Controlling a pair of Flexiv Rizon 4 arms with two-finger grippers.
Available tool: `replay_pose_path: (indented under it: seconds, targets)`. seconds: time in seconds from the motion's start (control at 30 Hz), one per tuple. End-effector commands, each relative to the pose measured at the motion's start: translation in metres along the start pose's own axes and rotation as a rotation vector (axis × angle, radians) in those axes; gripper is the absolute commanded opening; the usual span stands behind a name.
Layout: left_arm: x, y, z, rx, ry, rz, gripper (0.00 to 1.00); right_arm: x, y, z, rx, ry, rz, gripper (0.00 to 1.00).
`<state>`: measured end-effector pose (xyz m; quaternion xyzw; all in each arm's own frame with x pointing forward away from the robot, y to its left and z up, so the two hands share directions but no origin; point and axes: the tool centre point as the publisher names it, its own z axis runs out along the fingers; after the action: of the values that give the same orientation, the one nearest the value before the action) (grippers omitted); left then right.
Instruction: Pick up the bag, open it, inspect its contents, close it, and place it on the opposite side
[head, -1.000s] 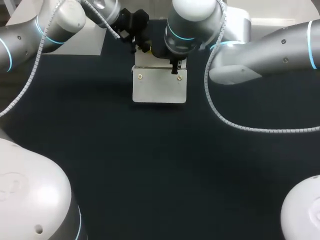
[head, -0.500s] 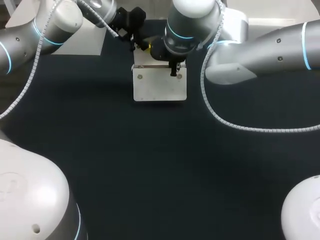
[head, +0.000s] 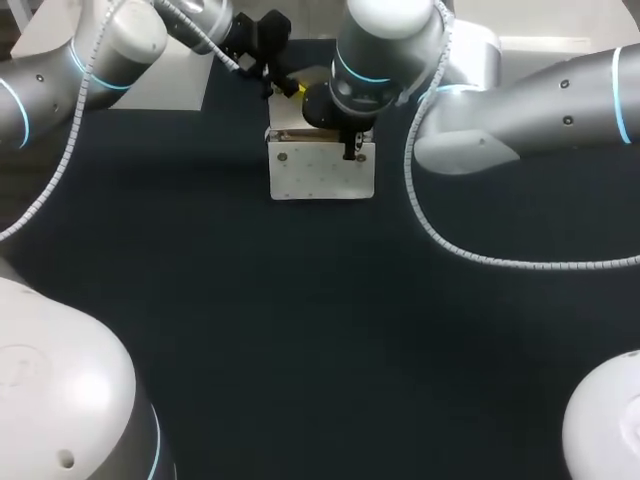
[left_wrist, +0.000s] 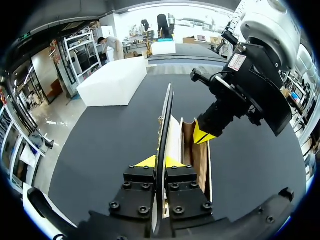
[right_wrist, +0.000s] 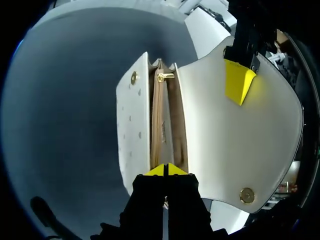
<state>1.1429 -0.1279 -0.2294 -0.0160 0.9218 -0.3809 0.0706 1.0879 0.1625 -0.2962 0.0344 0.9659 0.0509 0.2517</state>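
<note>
Upper middle of the head view, on dark table: white bag, open. Flap pinched in left gripper, tips nearly touching; right gripper tips clamped together on bag's rim.

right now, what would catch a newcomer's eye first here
A white bag stands open at the far middle of the dark table, its tan lining showing. The left arm's fingers pinch its raised flap; the right arm's fingers clamp its end.
</note>
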Motion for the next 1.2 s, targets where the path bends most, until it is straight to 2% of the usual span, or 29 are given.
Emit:
replay_pose_path:
  seconds: [0.03,0.33,0.77,1.07,1.13,1.17,1.2]
  targets:
    - [-0.007,0.001,0.001,0.018,0.011,0.001,0.0,0.004,-0.001,0.0,-0.003,0.005,-0.003,0.0]
    - [-0.006,-0.005,-0.001,0.04,0.017,0.009,0.0,0.008,-0.002,0.004,-0.007,0.019,-0.022,0.0]
    - [0.003,-0.008,-0.002,0.07,0.077,0.039,0.0,-0.004,0.001,0.024,-0.021,0.031,-0.016,0.0]
    - [0.004,-0.006,-0.002,0.08,0.097,0.036,0.0,0.003,-0.003,0.04,0.006,0.091,-0.026,0.0]
    - [0.004,-0.005,-0.001,0.081,0.102,0.035,0.0,0.005,-0.004,0.042,0.003,0.101,-0.028,0.42]
    - [0.004,-0.005,0.0,0.085,0.109,0.035,0.0,0.006,-0.004,0.043,0.007,0.108,-0.025,0.96]
    - [0.004,-0.004,0.001,0.085,0.109,0.034,0.0,0.007,-0.005,0.044,0.006,0.112,-0.025,1.0]
